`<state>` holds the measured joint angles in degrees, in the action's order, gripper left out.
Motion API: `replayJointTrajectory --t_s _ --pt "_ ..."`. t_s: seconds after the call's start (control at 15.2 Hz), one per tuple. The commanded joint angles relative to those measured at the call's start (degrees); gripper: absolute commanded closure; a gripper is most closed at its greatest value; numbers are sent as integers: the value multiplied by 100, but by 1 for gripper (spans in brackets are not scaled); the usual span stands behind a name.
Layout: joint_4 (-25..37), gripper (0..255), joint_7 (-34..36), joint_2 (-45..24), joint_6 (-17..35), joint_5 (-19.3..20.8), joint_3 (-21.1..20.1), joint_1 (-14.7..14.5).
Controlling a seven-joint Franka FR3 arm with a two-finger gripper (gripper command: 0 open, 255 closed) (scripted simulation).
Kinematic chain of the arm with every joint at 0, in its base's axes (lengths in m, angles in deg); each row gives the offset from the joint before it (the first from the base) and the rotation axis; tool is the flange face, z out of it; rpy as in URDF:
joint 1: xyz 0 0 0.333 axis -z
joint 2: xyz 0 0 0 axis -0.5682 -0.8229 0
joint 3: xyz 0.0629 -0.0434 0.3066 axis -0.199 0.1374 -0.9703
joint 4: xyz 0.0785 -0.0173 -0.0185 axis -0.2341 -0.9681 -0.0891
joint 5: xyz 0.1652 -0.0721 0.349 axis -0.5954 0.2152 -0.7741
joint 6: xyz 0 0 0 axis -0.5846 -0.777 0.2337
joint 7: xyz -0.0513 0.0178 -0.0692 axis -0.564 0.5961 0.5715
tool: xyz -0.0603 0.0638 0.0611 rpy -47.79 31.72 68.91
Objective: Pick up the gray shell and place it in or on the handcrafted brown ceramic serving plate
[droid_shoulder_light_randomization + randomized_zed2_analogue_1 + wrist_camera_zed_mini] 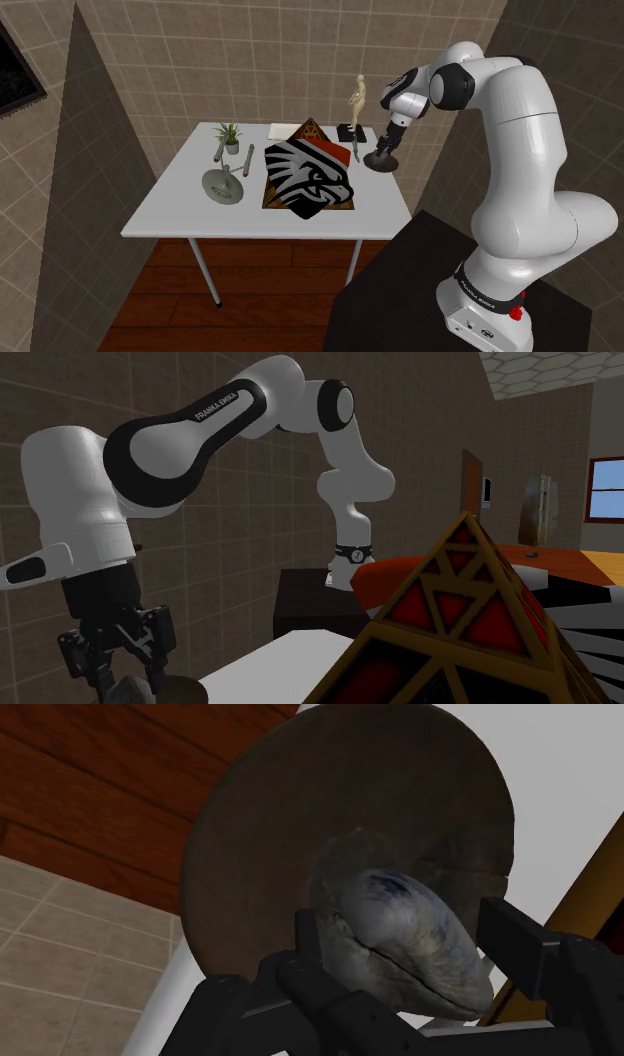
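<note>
The black gripper (402,926) is clamped on the bumpy gray shell (395,904), right over the round dark-brown plate (300,814) just right of the middle of the shoulder view. Picking up looks done — only letting go onto the plate is left.

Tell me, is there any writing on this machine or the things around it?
"FRANKA EMIKA": white letters on the arm's dark link.
Dark band near the arm's base: white lettering, too small to read.
Bird-head emblem: a picture, no words.
</note>
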<state>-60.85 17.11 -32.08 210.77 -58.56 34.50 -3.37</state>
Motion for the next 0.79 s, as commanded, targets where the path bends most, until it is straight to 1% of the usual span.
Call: replayJointTrajectory --t_s 0.0,0.26,0.33,0.66,0.73 --pt "-4 255 -5 -35 -1 -1 -6 3" --pt "-4 255 -6 -35 -2 -2 -5 2" --pt "-8 0 -7 -34 1 -2 -5 1" --pt "-4 0 -6 -35 -2 -2 -5 2" --pt "21 0 17 64 -128 39 29 14"
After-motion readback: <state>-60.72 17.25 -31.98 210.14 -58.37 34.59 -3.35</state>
